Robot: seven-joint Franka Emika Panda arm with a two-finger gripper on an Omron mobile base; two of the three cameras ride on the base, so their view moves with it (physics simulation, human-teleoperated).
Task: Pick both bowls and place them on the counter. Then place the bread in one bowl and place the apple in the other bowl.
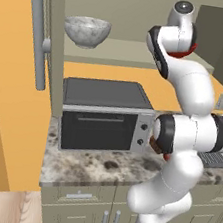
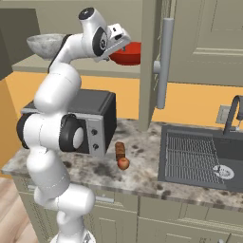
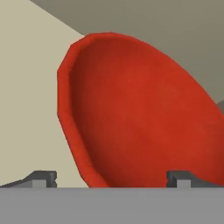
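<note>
Red bowl (image 3: pixel 144 118) stands on the open cabinet shelf (image 2: pixel 85 72), interior bare, its rim lying between the fingers (image 3: pixel 43 178), which stand wide apart and do not clamp it. Marbled bowl (image 1: pixel 87 31) sits on the same shelf, further left; its inside is not visible. Bread (image 2: pixel 120 150) and apple (image 2: pixel 123 163) lie touching on the table (image 2: pixel 142 166) beside the microwave (image 1: pixel 103 115). In the right base view the arm partly hides both bowls
</note>
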